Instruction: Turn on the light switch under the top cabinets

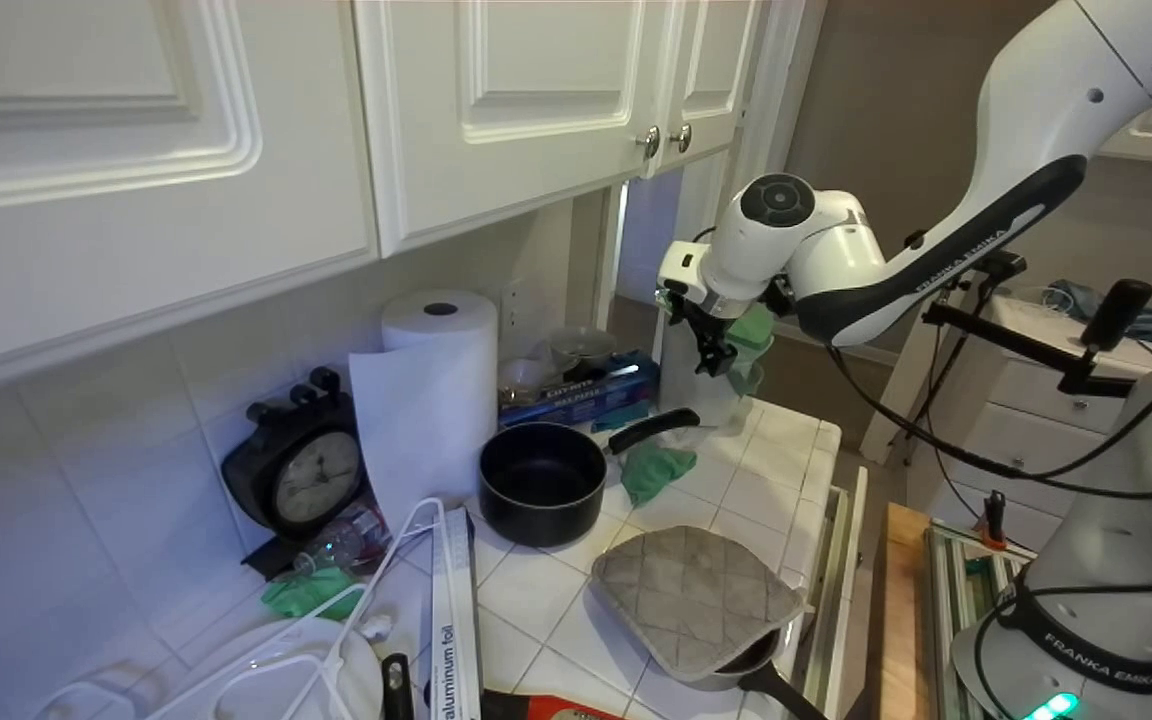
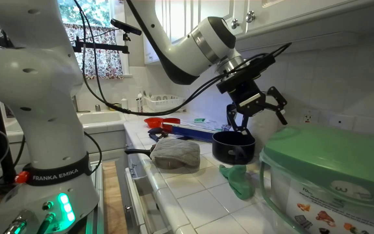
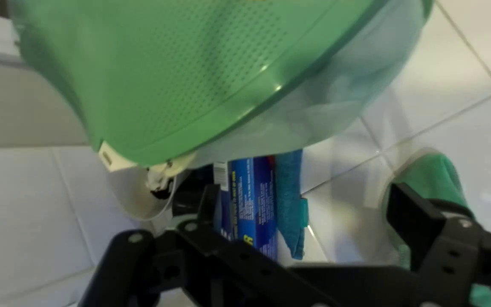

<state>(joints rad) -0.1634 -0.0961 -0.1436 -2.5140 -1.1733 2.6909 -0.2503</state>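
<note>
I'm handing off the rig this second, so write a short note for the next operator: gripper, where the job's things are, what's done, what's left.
Gripper: open, holding nothing, in the air over the counter.
Top cabinets: doors shut, above the counter.
Light switch: can't be singled out for sure; wall plates show below the cabinets in an exterior view.
Done: apparently nothing; I see nothing lit under the cabinets.
Left: find the switch, turn it on, check the light.
</note>
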